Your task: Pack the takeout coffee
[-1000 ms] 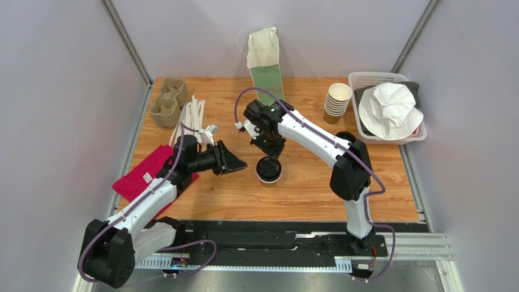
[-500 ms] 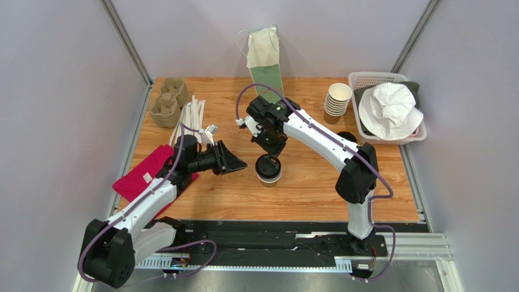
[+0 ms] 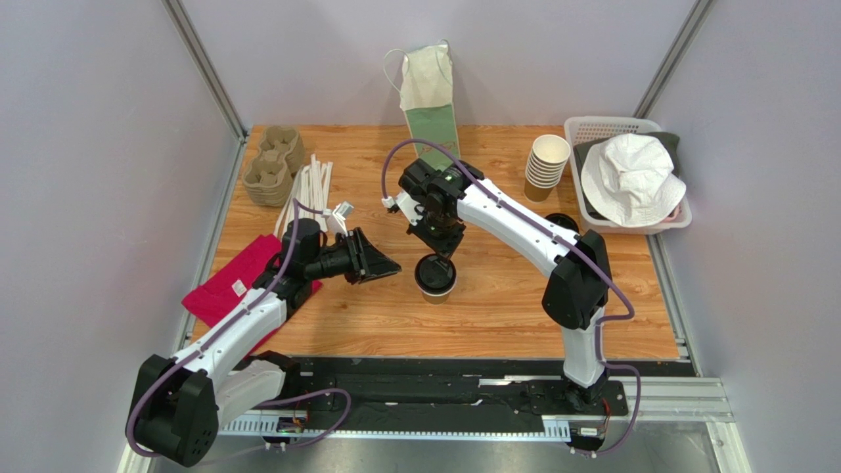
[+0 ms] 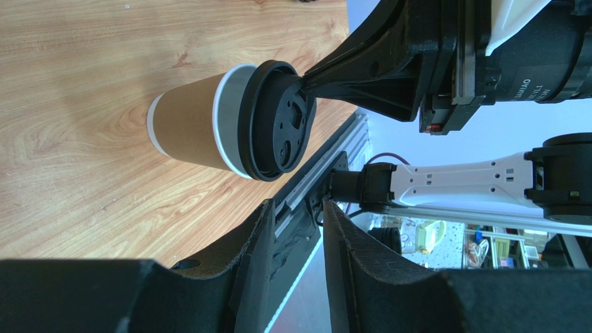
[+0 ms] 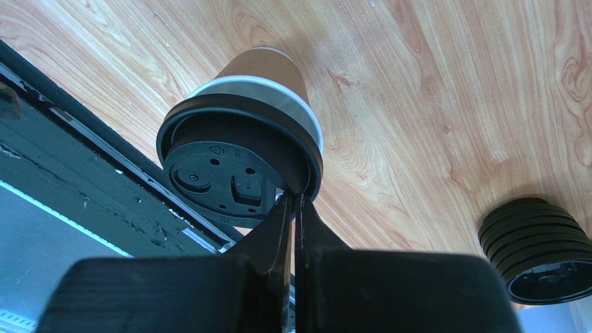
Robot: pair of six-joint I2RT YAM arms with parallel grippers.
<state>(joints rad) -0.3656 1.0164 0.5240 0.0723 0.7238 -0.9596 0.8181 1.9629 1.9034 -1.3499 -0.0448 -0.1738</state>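
Note:
The takeout coffee (image 3: pixel 435 277), a kraft-brown cup with a black lid, is at the middle of the wooden table. My right gripper (image 3: pixel 441 250) reaches down from behind it and is shut on the lid's rim; in the right wrist view the fingertips (image 5: pixel 288 206) pinch the rim of the lid (image 5: pixel 244 132). My left gripper (image 3: pixel 383 264) is open and empty, just left of the cup and pointing at it. In the left wrist view (image 4: pixel 297 208) the cup (image 4: pixel 198 125) lies ahead, slightly tilted. I cannot tell whether its base rests on the table.
A green-and-white paper bag (image 3: pixel 431 106) stands at the back centre. A stack of lidless cups (image 3: pixel 546 164), a stack of black lids (image 3: pixel 561 223) and a white basket (image 3: pixel 589 127) with a white hat are on the right. Cardboard carriers (image 3: pixel 274 163), white straws (image 3: pixel 308 187) and a red cloth (image 3: pixel 237 281) are on the left.
My right arm's elbow has swung a little to the right while its gripper stays pinched on the lid rim. The cup has barely shifted. The left arm has not moved.

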